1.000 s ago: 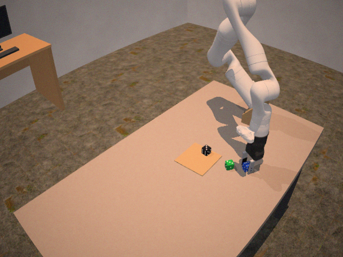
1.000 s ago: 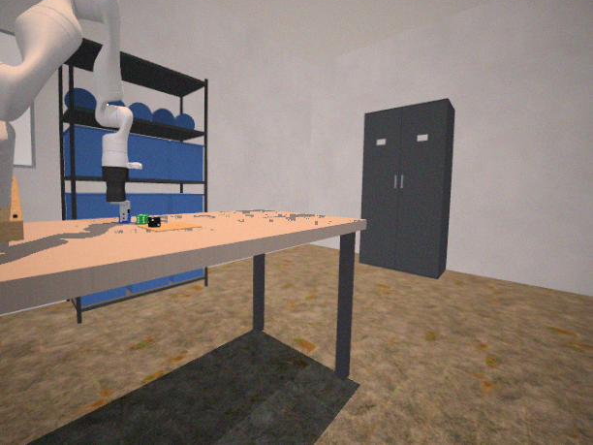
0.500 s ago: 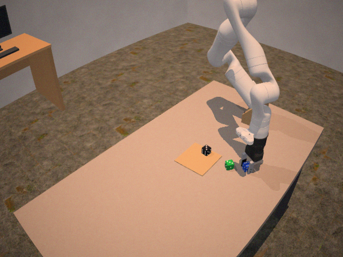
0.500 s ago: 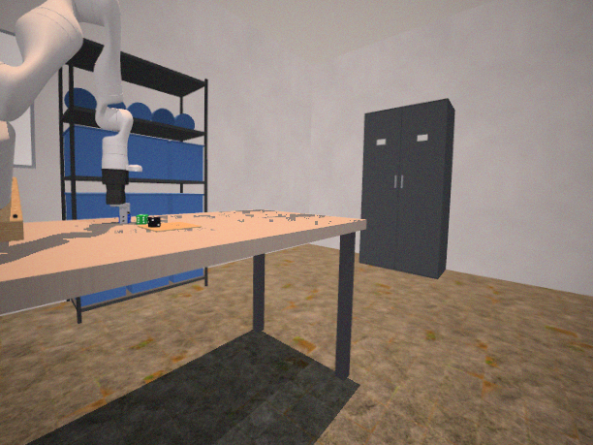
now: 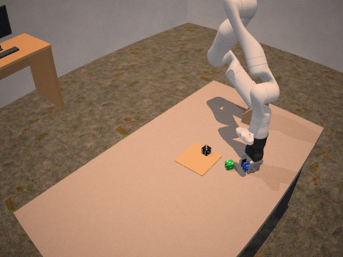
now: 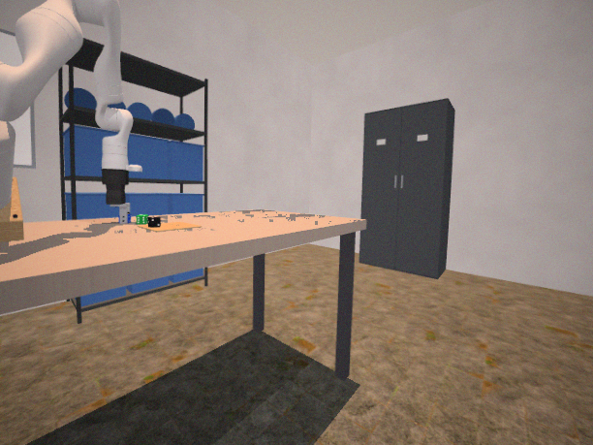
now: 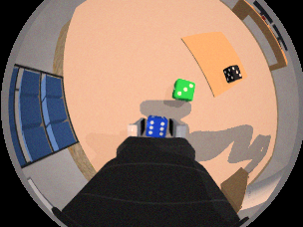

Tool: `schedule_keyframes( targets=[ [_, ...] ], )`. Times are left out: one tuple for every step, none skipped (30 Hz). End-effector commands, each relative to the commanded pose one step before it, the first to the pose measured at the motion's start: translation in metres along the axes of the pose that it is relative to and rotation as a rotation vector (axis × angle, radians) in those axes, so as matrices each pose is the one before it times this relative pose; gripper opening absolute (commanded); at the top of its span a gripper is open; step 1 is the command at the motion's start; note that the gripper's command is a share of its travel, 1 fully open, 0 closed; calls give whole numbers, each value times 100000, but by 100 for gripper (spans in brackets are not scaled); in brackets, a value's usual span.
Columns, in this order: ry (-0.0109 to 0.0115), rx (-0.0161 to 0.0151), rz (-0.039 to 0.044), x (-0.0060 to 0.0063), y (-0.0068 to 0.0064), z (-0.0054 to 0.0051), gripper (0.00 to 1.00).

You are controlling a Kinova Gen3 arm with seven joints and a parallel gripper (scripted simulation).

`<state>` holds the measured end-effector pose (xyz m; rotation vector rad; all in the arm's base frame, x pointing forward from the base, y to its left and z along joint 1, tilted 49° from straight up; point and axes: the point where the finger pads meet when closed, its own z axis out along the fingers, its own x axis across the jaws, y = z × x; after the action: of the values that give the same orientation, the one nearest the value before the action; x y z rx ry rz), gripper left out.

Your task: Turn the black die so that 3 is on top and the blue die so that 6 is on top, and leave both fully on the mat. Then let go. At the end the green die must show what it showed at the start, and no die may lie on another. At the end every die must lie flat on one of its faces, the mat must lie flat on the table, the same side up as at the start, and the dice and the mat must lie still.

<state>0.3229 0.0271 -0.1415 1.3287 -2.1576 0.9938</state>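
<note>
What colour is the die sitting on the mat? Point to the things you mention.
Black with white dots (image 5: 206, 150) (image 6: 154, 222) (image 7: 232, 74); the wrist view shows it best.

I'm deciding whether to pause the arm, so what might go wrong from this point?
The open two-finger gripper straddles the blue die with a narrow gap on each side; an off-centre close might nudge or twist the die.

The green die with white pips sits close by, so a sideways swing could knock it over and change its top face.

The black die stands near an edge of the orange square mat; turning it there may send it partly off.
</note>
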Motion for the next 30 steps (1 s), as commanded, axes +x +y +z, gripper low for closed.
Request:
schedule_keyframes(
  targets=[
    [-195, 42, -6, -66, -10, -79, 87],
    [0, 0, 0, 0, 0, 0, 87],
    [0, 0, 0, 0, 0, 0, 87],
    [0, 0, 0, 0, 0, 0, 87],
    [0, 0, 0, 0, 0, 0, 87],
    [0, 0, 0, 0, 0, 0, 87],
    [0, 0, 0, 0, 0, 0, 87],
    [0, 0, 0, 0, 0, 0, 87],
    [0, 0, 0, 0, 0, 0, 87],
    [0, 0, 0, 0, 0, 0, 87],
    [0, 0, 0, 0, 0, 0, 87],
    [0, 0, 0, 0, 0, 0, 87],
    [0, 0, 0, 0, 0, 0, 87],
    [0, 0, 0, 0, 0, 0, 57],
    [0, 0, 0, 0, 0, 0, 57],
    [0, 0, 0, 0, 0, 0, 57],
    [0, 0, 0, 0, 0, 0, 57],
    [0, 0, 0, 0, 0, 0, 57],
    [0, 0, 0, 0, 0, 0, 57],
    [0, 0, 0, 0, 0, 0, 57],
    [0, 0, 0, 0, 0, 0, 57],
    [0, 0, 0, 0, 0, 0, 57],
    [0, 0, 0, 0, 0, 0, 57],
    [0, 0, 0, 0, 0, 0, 57],
    [0, 0, 0, 0, 0, 0, 57],
    [0, 0, 0, 0, 0, 0, 57],
    [0, 0, 0, 0, 0, 0, 57],
    [0, 0, 0, 0, 0, 0, 57],
    [0, 0, 0, 0, 0, 0, 57],
    [0, 0, 0, 0, 0, 0, 57]
  ],
)
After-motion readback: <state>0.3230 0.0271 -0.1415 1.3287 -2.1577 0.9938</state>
